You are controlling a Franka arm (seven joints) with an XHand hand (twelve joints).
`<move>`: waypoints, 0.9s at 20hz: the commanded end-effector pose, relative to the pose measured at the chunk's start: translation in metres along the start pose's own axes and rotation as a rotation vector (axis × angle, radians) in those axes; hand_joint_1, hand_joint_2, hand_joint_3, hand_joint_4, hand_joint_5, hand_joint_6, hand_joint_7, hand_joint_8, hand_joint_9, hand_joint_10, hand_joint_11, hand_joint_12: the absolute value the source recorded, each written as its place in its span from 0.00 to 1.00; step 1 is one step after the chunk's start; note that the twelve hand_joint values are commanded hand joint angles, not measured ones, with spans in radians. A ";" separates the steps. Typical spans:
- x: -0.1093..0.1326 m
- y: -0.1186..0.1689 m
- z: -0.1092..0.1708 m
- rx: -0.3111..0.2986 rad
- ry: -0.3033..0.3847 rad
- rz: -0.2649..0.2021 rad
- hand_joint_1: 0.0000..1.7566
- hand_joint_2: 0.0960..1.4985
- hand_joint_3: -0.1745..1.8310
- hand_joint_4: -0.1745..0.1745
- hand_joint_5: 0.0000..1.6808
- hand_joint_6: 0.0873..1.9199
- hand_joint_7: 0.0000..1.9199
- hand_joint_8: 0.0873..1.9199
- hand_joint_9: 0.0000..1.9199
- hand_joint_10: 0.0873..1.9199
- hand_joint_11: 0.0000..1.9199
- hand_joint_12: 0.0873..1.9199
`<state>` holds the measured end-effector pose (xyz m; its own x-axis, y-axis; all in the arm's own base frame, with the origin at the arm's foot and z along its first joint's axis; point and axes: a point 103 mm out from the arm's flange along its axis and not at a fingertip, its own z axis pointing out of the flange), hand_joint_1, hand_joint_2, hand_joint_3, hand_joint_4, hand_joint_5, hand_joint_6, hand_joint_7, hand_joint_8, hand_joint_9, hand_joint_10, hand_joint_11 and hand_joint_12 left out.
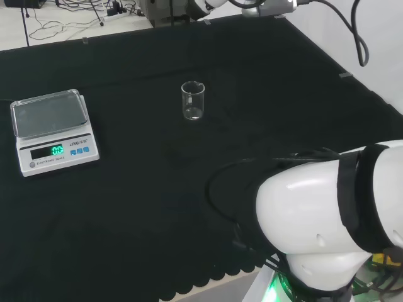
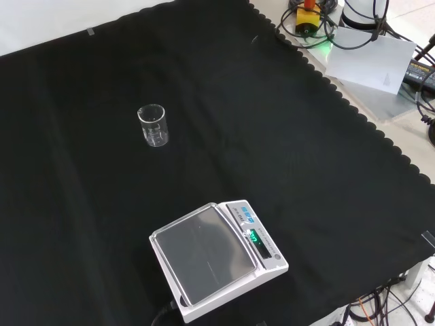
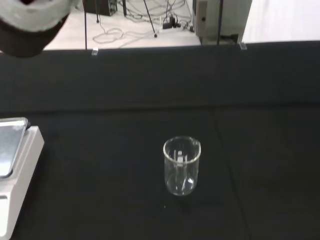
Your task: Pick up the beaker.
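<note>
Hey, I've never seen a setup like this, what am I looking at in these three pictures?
This is a robot arm at a bench under black cloth; its job is to pick up the beaker. One picture looks over the arm from behind, so the big white shapes are its own links. Another looks down on the cloth from the front. The third rides at the wrist, where the blurred white part is the hand. On the cloth stand a clear beaker, upright and apparently empty, and an electronic scale. Nothing touches the beaker yet.
</note>
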<state>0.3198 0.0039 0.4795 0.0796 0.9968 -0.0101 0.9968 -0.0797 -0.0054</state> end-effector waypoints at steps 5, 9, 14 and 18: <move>-0.016 0.038 0.037 0.027 0.009 0.004 0.40 0.39 0.30 0.52 0.12 0.00 0.11 0.38 0.13 0.42 0.00 0.67; -0.018 0.057 0.053 0.045 0.017 0.001 0.40 0.39 0.30 0.52 0.12 0.00 0.11 0.38 0.13 0.42 0.00 0.67; -0.022 0.084 0.070 0.062 0.034 0.000 0.40 0.39 0.30 0.52 0.12 0.00 0.11 0.38 0.13 0.42 0.00 0.67; -0.024 0.107 0.087 0.082 0.031 -0.003 0.40 0.40 0.29 0.52 0.12 0.00 0.11 0.38 0.13 0.42 0.00 0.67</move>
<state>0.3873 -0.0183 0.4111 0.0812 0.9966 0.0101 0.9928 -0.0800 -0.0888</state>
